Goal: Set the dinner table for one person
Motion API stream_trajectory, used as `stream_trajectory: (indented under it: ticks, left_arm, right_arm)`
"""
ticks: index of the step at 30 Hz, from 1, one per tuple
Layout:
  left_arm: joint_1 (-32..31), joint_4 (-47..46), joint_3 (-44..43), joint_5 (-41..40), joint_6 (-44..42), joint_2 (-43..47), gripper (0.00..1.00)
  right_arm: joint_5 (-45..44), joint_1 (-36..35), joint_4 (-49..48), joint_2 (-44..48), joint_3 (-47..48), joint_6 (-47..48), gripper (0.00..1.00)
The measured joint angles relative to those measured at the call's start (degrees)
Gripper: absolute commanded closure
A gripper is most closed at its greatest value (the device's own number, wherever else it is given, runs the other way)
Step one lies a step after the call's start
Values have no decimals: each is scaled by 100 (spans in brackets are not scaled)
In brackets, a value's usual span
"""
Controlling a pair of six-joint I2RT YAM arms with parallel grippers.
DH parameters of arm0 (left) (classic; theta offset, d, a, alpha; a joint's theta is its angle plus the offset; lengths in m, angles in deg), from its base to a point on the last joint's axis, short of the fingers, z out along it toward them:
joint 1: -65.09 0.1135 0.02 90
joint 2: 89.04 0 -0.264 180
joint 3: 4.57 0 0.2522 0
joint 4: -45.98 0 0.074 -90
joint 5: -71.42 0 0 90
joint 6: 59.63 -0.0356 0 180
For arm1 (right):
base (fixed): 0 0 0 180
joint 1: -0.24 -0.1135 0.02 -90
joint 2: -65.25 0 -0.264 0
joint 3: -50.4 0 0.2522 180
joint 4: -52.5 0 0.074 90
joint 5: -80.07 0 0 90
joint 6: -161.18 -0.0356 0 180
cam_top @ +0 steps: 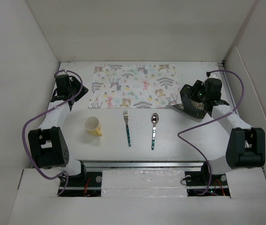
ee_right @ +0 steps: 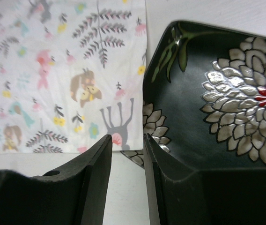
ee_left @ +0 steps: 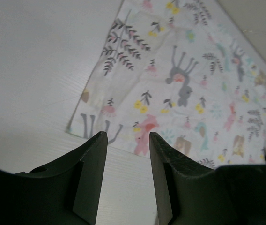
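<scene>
The white dinner table point(cam_top: 184, 140) holds a patterned placemat point(cam_top: 134, 86) at the back middle. A fork point(cam_top: 128, 127) and a spoon point(cam_top: 154, 130) lie side by side in front of it. A yellow cup point(cam_top: 92, 125) stands upright to their left. A black plate with silver flowers point(cam_top: 192, 105) sits at the mat's right end. In the right wrist view the plate point(ee_right: 217, 93) meets the mat's corner point(ee_right: 77, 79). My right gripper point(ee_right: 127, 138) hovers at the plate's left rim, jaws a little apart with nothing between. My left gripper point(ee_left: 128, 136) is open and empty over the mat's left corner point(ee_left: 180, 84).
White walls close in the table on the left, right and back. Purple cables loop beside both arms, the right one point(cam_top: 189, 136) over the table near the spoon. The left gripper point(cam_top: 79, 90) and right gripper point(cam_top: 189, 96) flank the mat.
</scene>
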Motion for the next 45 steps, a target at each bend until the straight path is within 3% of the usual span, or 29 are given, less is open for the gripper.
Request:
stream_trajectory:
  ticks: [1, 3, 4, 6, 9, 10, 13, 17, 21, 26, 35, 41, 43, 45]
  left_arm:
    - [0, -46, 7, 96, 26, 179, 66]
    - [-2, -229, 83, 372, 92, 579, 73]
    - [-31, -341, 162, 518, 140, 807, 90]
    - [-151, -459, 282, 713, 219, 1270, 100]
    - [-769, -601, 365, 953, 199, 1985, 100]
    - [-999, -651, 387, 1073, 188, 2212, 100]
    - [-1364, -835, 509, 1473, 164, 2837, 96]
    - [-1322, -861, 938, 1681, 81, 3818, 86]
    - [-1314, -879, 1338, 1814, -37, 4297, 83]
    - [-1314, -831, 1412, 2079, -116, 4120, 81]
    - [-1314, -699, 1443, 2216, -160, 3993, 80]
    - [-1314, -697, 1443, 2236, -179, 3993, 80]
    - [-1314, -691, 1443, 2236, -190, 3998, 80]
    - [-1314, -680, 1443, 2236, -201, 4002, 80]
  right_arm:
    - [-76, 31, 0, 243, -76, -39, 62]
    - [-254, 138, 0, 754, -289, -118, 87]
    - [-361, 219, -42, 1032, -452, -179, 100]
    - [-450, 525, -127, 1613, -874, -337, 100]
    - [-470, 1209, -267, 2129, -1475, -525, 98]
    - [-468, 1425, -273, 2162, -1628, -573, 78]
    - [-402, 1860, -278, 1985, -1954, -662, 48]
    - [184, 2288, -494, 1248, -2234, -745, 41]
    - [675, 2531, -721, 551, -2415, -876, 39]
    - [1095, 2638, -1093, 343, -2439, -981, 41]
    - [1757, 2839, -1873, -275, -2415, -1281, 53]
    - [1915, 2905, -1720, -470, -2197, -1268, 58]
    - [1932, 2909, -1617, -522, -2096, -1244, 66]
    - [1952, 2909, -1530, -555, -2011, -1226, 67]
